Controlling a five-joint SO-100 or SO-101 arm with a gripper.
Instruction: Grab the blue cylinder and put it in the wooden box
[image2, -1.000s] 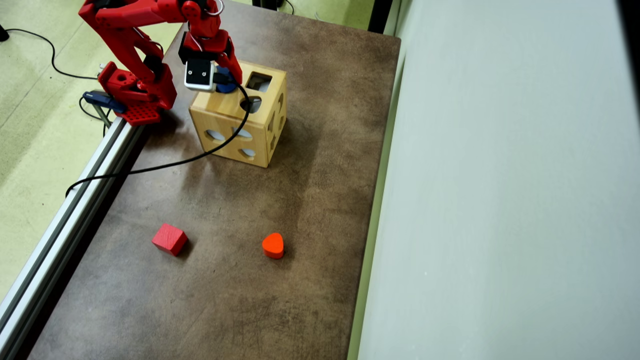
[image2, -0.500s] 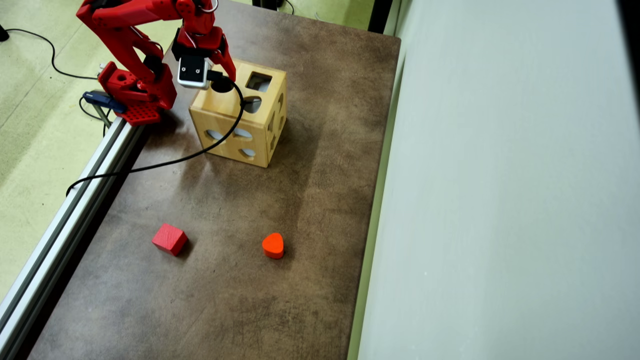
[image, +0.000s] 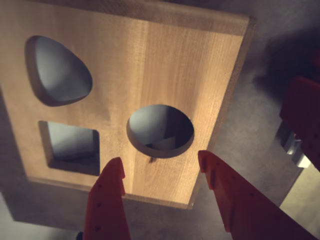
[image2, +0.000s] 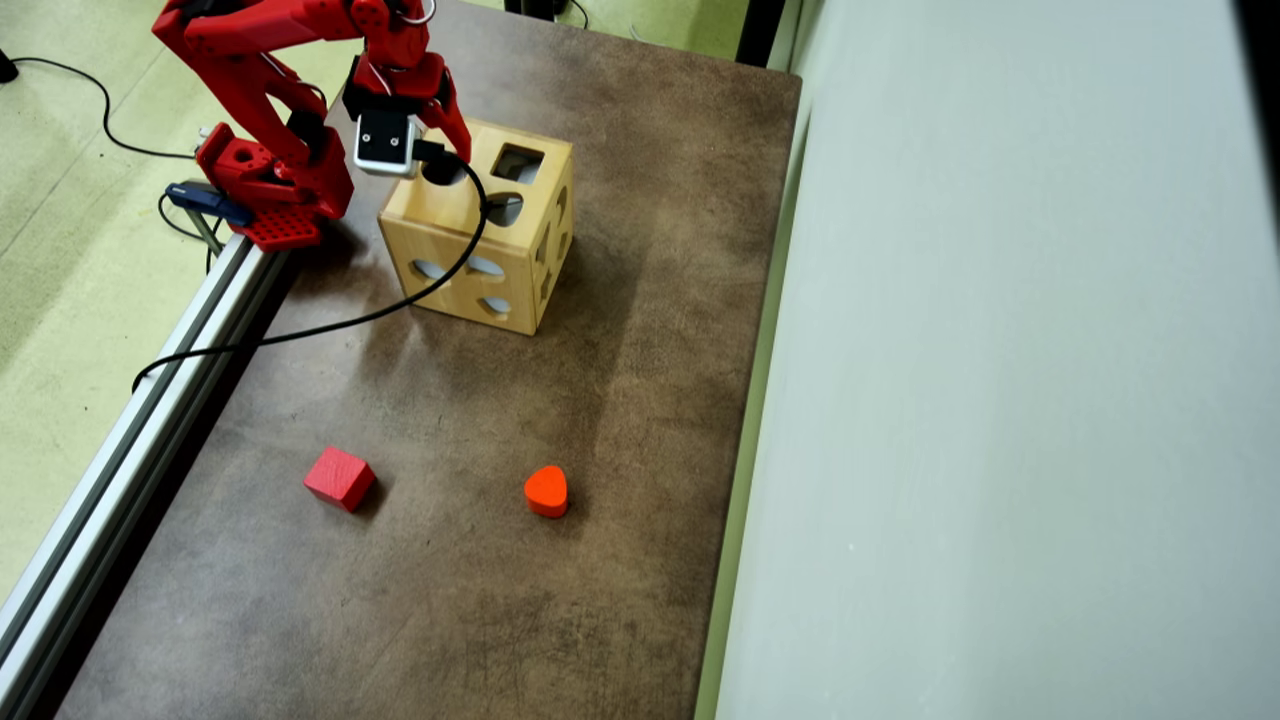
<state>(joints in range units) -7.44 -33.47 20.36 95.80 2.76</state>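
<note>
- The bench (image2: 620, 420) is mottled brown, with a metal rail (image2: 150, 400) along its left edge in the overhead view, pale green floor beyond and a plain pale wall at the right.
- No writing is readable.
- The hand (image: 160, 167) hangs over the wooden box (image2: 440, 225), fingers apart and empty, above its round hole.
- The blue cylinder is out of sight.
- A red cube (image2: 339, 477) and an orange rounded triangle lie well apart from the box.

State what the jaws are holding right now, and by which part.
Nothing. The gripper hangs open over the wooden box, just above its round hole, with no block between the jaws.
</note>
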